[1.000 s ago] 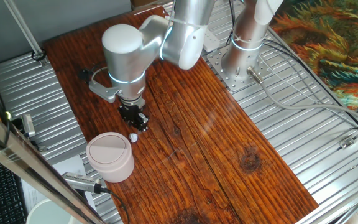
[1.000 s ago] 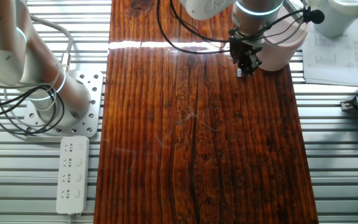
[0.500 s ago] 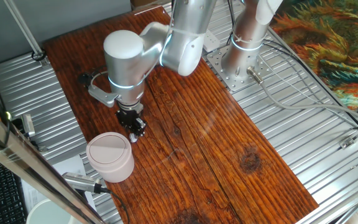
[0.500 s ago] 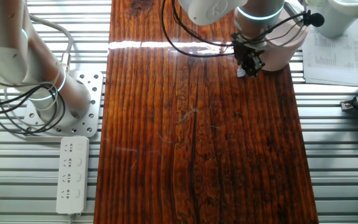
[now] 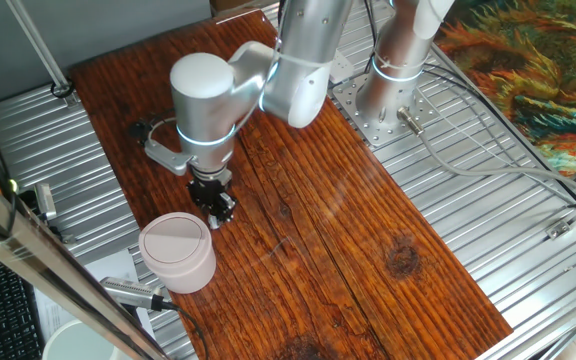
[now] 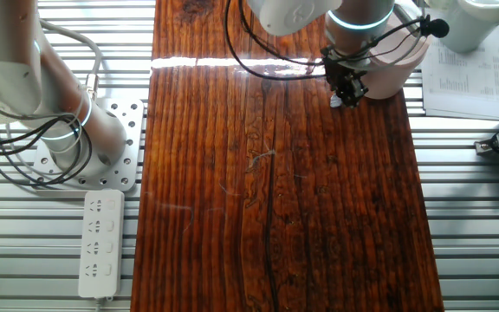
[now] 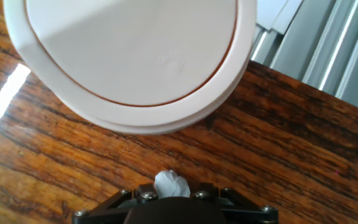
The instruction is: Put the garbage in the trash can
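The trash can (image 5: 176,250) is a pale pinkish-beige bin with a round swing lid, standing at the near left of the wooden table; it also shows in the other fixed view (image 6: 394,66) and fills the top of the hand view (image 7: 129,56). My gripper (image 5: 216,210) is down at the table right beside the bin. In the hand view the gripper (image 7: 171,195) is closed on one small white crumpled wad of garbage (image 7: 170,184). The wad shows as a white speck under the fingers (image 6: 336,101). A second wad is not in view.
A plain white round container (image 6: 483,22) and papers (image 6: 466,82) lie beyond the bin off the table. A metal tool (image 5: 133,292) lies beside the bin. A second arm's base (image 5: 388,105) and a power strip (image 6: 100,243) flank the table on ribbed metal.
The gripper has come down and moved slightly toward the bin over the wad, which lay free beside the fingers a second ago and is now between them.
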{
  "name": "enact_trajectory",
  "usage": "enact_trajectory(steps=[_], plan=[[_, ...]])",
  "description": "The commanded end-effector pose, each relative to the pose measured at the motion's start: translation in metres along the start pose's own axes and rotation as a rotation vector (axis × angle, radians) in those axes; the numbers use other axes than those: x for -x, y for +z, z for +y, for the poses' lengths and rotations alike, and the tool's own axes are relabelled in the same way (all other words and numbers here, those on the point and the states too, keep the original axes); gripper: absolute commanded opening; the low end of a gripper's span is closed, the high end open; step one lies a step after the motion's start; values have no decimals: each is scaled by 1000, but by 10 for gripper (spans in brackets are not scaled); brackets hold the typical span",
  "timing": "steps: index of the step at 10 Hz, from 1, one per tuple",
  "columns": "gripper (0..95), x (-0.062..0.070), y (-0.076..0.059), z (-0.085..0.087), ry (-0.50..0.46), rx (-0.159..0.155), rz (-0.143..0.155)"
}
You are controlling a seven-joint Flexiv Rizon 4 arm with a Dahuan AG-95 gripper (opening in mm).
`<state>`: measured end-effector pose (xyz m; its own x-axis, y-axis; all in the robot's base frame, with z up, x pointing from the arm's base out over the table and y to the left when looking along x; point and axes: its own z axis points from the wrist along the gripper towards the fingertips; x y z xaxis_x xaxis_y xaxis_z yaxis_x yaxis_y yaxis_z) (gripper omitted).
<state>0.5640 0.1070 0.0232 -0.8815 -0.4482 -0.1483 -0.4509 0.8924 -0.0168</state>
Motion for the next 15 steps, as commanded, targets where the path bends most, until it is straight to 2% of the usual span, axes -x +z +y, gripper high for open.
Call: enact_trajectory(steps=[1, 3, 4, 9, 10, 12, 13, 15], plan=[[380, -1, -3, 0, 1, 2, 1], [380, -1, -2, 0, 5, 2, 1], [190, -1, -1, 0, 6, 1, 0], [190, -1, -1, 1, 17, 1, -6], [0, 0, -5, 0, 22, 1, -5], [0, 3, -17, -2, 24, 1, -2], [0, 6, -35, -3, 31, 2, 7], [0, 9, -60, -6, 28, 4, 37]])
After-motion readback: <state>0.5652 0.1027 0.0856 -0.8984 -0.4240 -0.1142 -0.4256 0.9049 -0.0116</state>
